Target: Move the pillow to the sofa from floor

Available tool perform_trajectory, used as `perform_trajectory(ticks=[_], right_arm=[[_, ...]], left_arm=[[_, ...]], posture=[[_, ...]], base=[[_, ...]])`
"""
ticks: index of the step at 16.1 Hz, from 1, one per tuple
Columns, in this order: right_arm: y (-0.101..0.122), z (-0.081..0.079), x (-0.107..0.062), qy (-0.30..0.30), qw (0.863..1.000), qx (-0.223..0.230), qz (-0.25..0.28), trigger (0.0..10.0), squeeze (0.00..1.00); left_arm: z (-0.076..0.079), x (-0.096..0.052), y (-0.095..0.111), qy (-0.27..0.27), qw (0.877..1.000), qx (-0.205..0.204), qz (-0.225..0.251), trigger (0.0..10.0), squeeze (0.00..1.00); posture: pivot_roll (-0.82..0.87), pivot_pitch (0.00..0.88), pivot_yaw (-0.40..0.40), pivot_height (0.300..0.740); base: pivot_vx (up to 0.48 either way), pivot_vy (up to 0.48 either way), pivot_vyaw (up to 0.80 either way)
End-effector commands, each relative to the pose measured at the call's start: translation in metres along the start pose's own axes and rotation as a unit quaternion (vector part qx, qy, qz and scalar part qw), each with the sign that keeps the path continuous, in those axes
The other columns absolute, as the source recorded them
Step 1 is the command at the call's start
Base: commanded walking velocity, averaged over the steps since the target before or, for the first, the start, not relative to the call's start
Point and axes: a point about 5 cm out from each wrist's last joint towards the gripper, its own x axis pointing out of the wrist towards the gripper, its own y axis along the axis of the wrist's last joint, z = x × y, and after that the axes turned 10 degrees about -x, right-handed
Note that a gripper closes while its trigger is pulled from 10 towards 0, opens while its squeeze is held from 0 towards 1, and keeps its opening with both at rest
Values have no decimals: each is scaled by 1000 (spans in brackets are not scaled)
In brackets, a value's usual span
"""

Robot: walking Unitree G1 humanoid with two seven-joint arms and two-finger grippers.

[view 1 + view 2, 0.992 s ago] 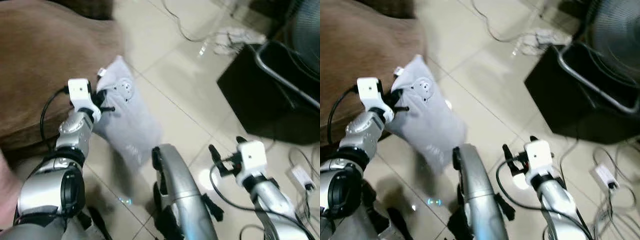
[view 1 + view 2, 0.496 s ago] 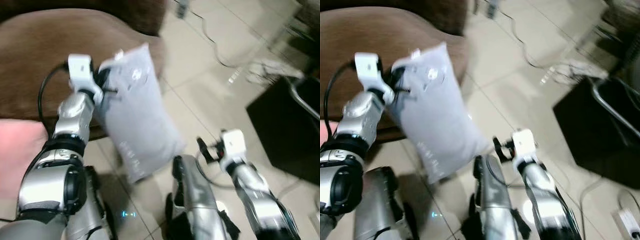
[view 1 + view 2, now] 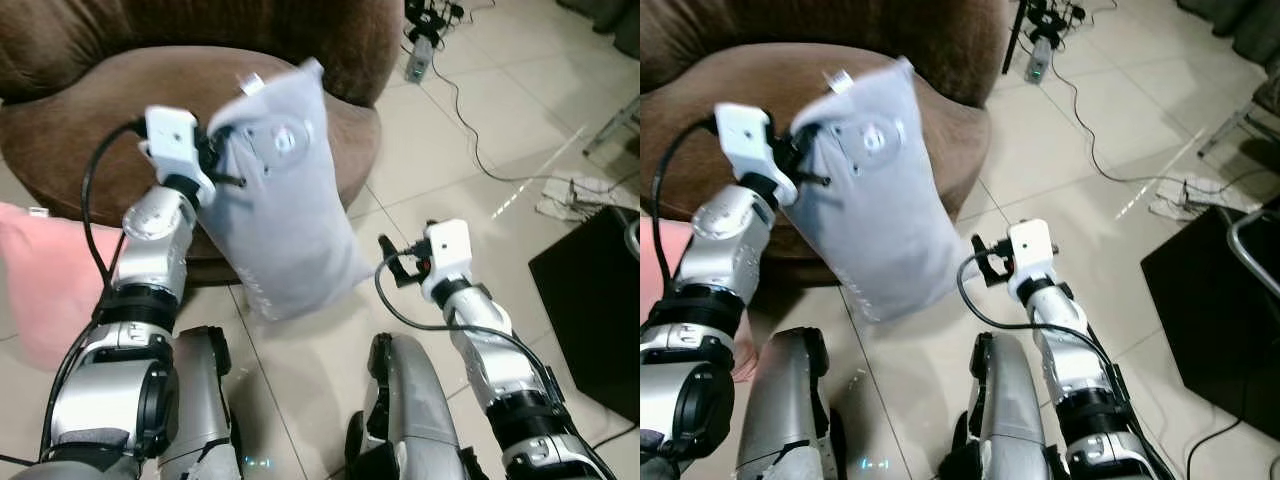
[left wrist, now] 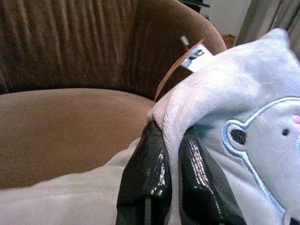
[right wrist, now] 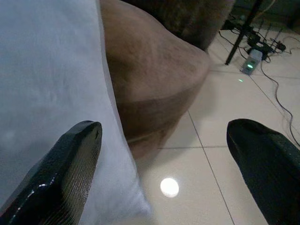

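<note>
A pale grey-blue pillow (image 3: 280, 210) with a bear face hangs in the air in front of the brown sofa (image 3: 120, 110), its lower end over the floor. My left gripper (image 3: 222, 172) is shut on the pillow's upper edge near its tag; in the left wrist view the black fingers (image 4: 150, 178) pinch the fabric (image 4: 243, 140). My right gripper (image 3: 390, 262) stands open just right of the pillow's lower corner, not touching it; its fingertips (image 5: 70, 164) frame the pillow (image 5: 47, 84) and the sofa's seat edge (image 5: 154, 79).
A pink pillow (image 3: 45, 280) lies on the floor at the left by the sofa. Cables (image 3: 470, 110) run over the tiles at the right, with a black box (image 3: 595, 290) and a white cloth (image 3: 580, 190) beyond. My legs (image 3: 410, 410) show below.
The view has swung toward the sofa. My left gripper has lifted the pillow higher, up in front of the seat. The right gripper has come closer to the pillow's lower corner.
</note>
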Motion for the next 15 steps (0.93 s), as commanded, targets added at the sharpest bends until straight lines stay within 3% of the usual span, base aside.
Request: perform_trajectory(ticks=[1, 9, 15], right_arm=[[-9, 5, -4, -12, 1000, 5, -14, 10000, 0], [-5, 3, -4, -22, 1000, 9, 16, 10000, 0], [-8, -9, -5, -16, 999, 31, 17, 10000, 0]], left_arm=[[6, 3, 3, -6, 1000, 11, 7, 0, 0], [20, 1, -18, -29, 999, 30, -31, 0, 0], [26, -1, -24, -44, 997, 41, -39, 0, 0]], posture=[[34, 99, -145, 511], [7, 90, -123, 511], [11, 79, -117, 576]], base=[[0, 0, 0], [0, 0, 0], [0, 0, 0]])
